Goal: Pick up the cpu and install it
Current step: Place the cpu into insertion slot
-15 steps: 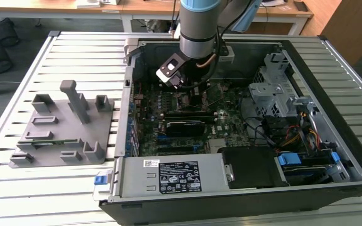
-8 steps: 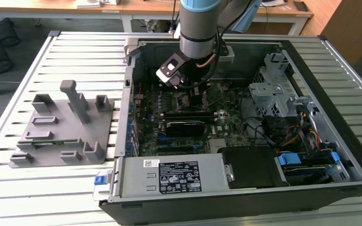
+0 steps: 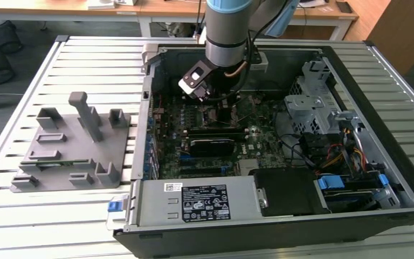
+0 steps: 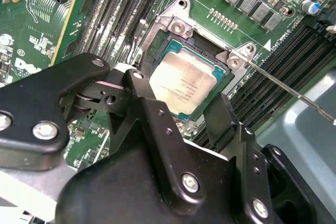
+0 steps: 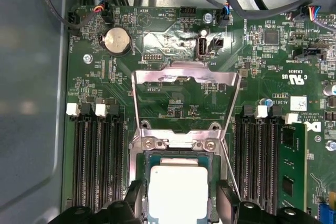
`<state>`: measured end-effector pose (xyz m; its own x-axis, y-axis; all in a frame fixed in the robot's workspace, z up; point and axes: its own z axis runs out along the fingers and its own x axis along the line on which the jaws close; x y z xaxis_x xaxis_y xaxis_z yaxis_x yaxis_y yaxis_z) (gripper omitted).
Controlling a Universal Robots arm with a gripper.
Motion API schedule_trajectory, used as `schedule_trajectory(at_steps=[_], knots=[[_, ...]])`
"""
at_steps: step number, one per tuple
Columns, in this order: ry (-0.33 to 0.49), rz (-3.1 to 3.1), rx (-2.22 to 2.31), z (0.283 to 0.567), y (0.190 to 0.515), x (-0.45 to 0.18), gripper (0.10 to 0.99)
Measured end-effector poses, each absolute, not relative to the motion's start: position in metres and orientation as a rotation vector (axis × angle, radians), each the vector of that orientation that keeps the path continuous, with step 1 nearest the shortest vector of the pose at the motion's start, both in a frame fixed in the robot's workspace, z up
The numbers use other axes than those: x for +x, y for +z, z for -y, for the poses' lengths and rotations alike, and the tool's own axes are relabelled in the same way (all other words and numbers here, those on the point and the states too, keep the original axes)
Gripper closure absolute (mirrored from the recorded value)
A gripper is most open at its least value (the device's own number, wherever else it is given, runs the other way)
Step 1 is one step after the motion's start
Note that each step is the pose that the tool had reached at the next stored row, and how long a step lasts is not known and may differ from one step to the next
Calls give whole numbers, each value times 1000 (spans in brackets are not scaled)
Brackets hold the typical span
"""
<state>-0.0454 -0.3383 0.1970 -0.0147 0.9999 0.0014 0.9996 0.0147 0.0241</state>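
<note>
two dark fingers (image 5: 135, 203) of the gripper (image 5: 181, 200) spread apart, clasping nothing, one on each side of the cpu (image 5: 178, 190), a thin gap left at either edge. same straddle in the second wrist view: gripper (image 4: 181, 98) low over the cpu (image 4: 184, 77), a finger at each flank, neither touching it.

cpu lying flat inside the socket (image 5: 178, 142), just below the hinge end of the flipped-up load plate (image 5: 184, 72), between banks of black memory slots (image 5: 97, 166) on the green motherboard (image 5: 262, 77). square and thin, with a pale silver-white metal top carrying faint print and a narrow green border around the lid.

thin lever rod (image 4: 294, 94) slanting away from the socket's corner. one green memory strip (image 5: 291, 171) seated in a slot further off.

in the exterior view, gripper (image 3: 218, 102) down inside the open computer case (image 3: 264, 232), over the middle of the board. grey fixture (image 3: 70, 156) well apart from it, on the slatted table (image 3: 84, 65) at the exterior view's left.
</note>
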Motion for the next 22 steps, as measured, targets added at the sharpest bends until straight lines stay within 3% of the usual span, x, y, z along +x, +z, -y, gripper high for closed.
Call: schedule_trajectory(at_steps=[6,7,8,10,13,15,16,18,22], knots=[[28,-2226,2194,338,204,-45,443],[28,-2226,2194,338,205,-45,502],[28,-2226,2194,338,206,-45,502],[28,-2226,2194,338,207,-45,624],[28,-2226,2194,338,209,-45,678],[28,-2226,2194,338,211,-45,796],[28,-2226,2194,338,211,-45,796],[28,-2226,2194,338,212,-45,914],[28,-2226,2194,338,215,-45,980]])
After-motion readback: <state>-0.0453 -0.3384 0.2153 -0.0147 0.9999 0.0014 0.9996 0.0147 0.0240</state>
